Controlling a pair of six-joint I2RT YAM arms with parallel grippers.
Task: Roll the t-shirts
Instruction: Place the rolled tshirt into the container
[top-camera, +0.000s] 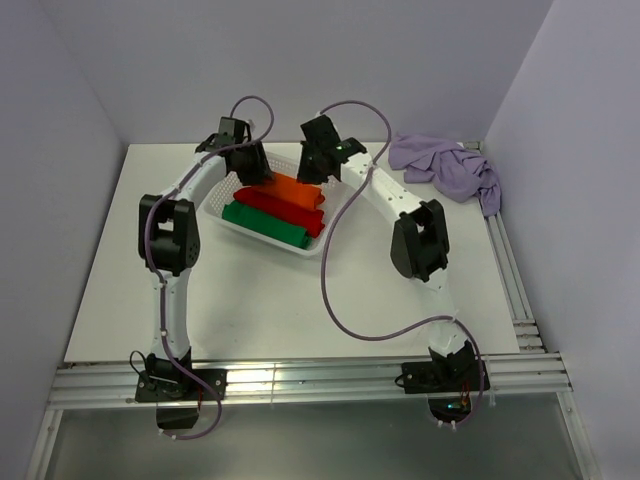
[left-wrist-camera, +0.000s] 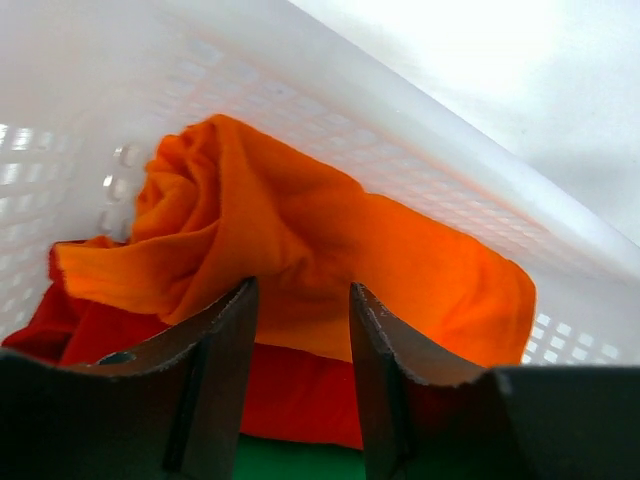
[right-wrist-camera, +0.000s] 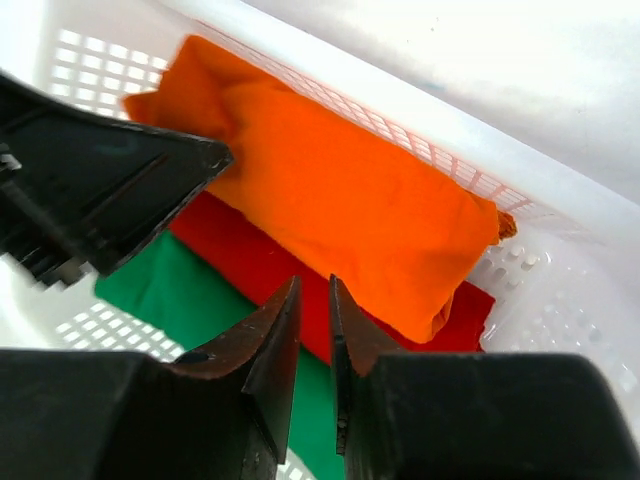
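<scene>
**A:** Starting from the near side, what sits on the white desk (top-camera: 250, 300)?

**B:** A white plastic mesh basket (top-camera: 216, 205), set at a slant. All the rest I'll place from that basket.

**A:** What's inside it?

**B:** Three rolled shirts lying side by side. The green cloth t-shirt roll (top-camera: 265, 224) lies along the basket's near wall. The red cloth t-shirt roll (top-camera: 285, 208) is pressed against it in the middle. The bright orange cloth t-shirt roll (top-camera: 295, 190) lies against the basket's far wall, partly resting on the red one.

**A:** And the arms?

**B:** Both reach over the basket's far side. The left tool (left-wrist-camera: 300, 290) is at the basket's far left corner, pointing at the orange roll's coiled end. Its fingers are spread, with a clear gap between them. Orange cloth shows beyond the tips, but nothing is pinched.

**A:** The right one?

**B:** The right tool (right-wrist-camera: 313, 285) hangs above the basket's far right part, over the orange roll. Its fingers are drawn almost together, leaving only a thin slit, and nothing is held in it.

**A:** Anything beyond the basket?

**B:** A pale lilac-purple cloth t-shirt (top-camera: 450, 168), crumpled and unrolled. It lies on the desk well to the right of the basket, at the far right corner.
</scene>
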